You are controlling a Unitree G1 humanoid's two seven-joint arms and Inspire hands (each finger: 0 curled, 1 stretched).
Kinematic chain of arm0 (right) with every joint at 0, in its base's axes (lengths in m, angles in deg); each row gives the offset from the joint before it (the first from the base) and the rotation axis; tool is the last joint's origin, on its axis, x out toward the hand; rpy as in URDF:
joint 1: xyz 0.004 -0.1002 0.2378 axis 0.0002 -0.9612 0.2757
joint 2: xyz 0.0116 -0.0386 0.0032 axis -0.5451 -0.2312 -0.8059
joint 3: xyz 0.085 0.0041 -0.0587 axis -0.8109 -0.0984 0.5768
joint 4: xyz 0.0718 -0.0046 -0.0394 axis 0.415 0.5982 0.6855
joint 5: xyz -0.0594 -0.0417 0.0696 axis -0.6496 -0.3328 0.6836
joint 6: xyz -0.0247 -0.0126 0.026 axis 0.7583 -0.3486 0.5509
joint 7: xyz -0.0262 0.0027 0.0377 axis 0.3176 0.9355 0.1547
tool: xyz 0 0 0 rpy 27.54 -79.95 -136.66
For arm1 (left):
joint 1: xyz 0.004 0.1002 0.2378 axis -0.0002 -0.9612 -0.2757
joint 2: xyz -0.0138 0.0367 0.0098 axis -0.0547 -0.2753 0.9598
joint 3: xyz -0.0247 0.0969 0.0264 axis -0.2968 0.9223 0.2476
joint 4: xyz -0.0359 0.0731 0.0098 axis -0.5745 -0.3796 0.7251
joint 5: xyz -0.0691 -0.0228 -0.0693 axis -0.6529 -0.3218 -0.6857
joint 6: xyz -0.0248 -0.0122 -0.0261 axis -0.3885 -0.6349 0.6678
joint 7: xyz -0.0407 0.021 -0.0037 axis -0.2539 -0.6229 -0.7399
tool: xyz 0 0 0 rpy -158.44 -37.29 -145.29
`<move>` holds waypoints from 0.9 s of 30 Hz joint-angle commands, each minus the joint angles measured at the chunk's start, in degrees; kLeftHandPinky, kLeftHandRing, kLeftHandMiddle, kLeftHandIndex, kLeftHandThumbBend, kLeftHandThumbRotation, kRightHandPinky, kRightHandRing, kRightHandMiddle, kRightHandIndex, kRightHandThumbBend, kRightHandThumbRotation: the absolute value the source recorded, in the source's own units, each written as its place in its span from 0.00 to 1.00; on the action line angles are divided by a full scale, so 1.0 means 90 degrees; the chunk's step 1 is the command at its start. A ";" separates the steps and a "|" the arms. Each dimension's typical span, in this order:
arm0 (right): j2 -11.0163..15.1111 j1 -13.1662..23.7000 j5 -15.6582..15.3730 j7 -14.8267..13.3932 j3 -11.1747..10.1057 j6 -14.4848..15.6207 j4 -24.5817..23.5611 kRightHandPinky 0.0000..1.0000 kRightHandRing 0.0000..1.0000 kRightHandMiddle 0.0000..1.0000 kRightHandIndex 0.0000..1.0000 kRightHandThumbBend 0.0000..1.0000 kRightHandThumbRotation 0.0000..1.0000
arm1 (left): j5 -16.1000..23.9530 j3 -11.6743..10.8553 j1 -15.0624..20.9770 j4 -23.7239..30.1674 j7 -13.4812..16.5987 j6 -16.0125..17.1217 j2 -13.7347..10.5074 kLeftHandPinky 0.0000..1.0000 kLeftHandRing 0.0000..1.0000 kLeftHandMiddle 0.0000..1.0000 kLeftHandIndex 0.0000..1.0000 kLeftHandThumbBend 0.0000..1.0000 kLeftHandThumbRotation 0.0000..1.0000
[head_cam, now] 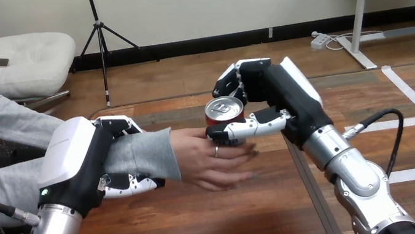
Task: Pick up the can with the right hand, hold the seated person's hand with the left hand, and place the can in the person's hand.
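A red can (224, 113) with a silver top is held upright in the air over the table, just above the person's hand (211, 157). My right hand (270, 98) is shut on the can, thumb across its front and fingers behind it. The person's hand reaches in from the left, its back toward me, its fingers under and beside the can's base. My left hand (90, 159) is wrapped round the person's forearm (142, 154) at the grey sleeve, fingers over the top and thumb below.
The wooden table (209, 228) stretches toward me with bare surface in front. A seam (308, 182) runs down the tabletop under my right arm. The person sits at the left side.
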 commanded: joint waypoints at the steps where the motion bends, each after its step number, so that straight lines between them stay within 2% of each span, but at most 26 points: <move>1: -0.0071 0.0588 0.0108 -0.0012 0.0015 -0.0081 -0.0391 0.28 0.33 0.42 0.41 0.85 0.00 | -0.0044 0.0023 0.0671 0.0088 0.0308 0.0171 0.0202 0.23 0.26 0.33 0.41 0.78 0.00; 27: -0.0109 0.0558 -0.0049 -0.0045 0.0125 -0.0099 -0.0428 0.27 0.32 0.41 0.41 0.86 0.00 | -0.0114 0.0067 0.0841 -0.0182 0.0418 0.0206 0.0396 0.22 0.25 0.32 0.41 0.76 0.00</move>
